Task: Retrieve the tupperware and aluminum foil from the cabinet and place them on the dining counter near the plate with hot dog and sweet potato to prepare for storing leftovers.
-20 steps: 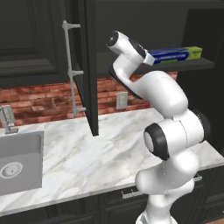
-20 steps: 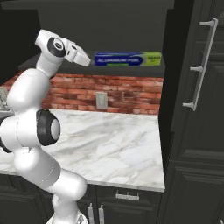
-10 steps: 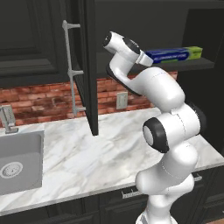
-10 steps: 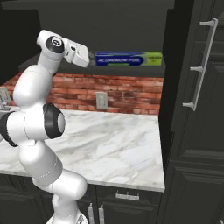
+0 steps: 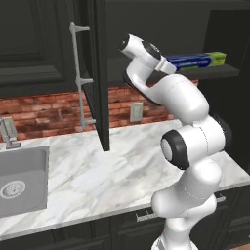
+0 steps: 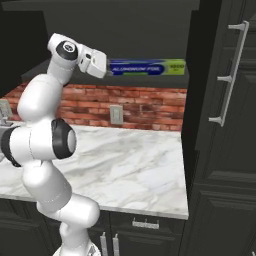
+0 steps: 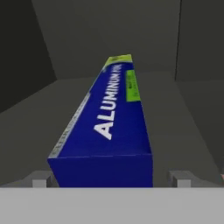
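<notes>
Red brick backsplash behind a white veined marble worktop, with a pale wall socket set into the bricks. Grey steel sink basin at far left, silver tap just behind.

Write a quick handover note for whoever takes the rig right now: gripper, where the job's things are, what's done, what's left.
Gripper: open, at the near end of the foil, one fingertip either side, no grip yet.
Foil: lying flat on the cabinet shelf, above the marble counter by the sink.
Tupperware, plate: not in these views.
Done: cabinet door open, hand lined up on the foil.
Left: close on the foil, lift it out, carry it to the dining counter by the plate; then find the tupperware and do the same.
</notes>
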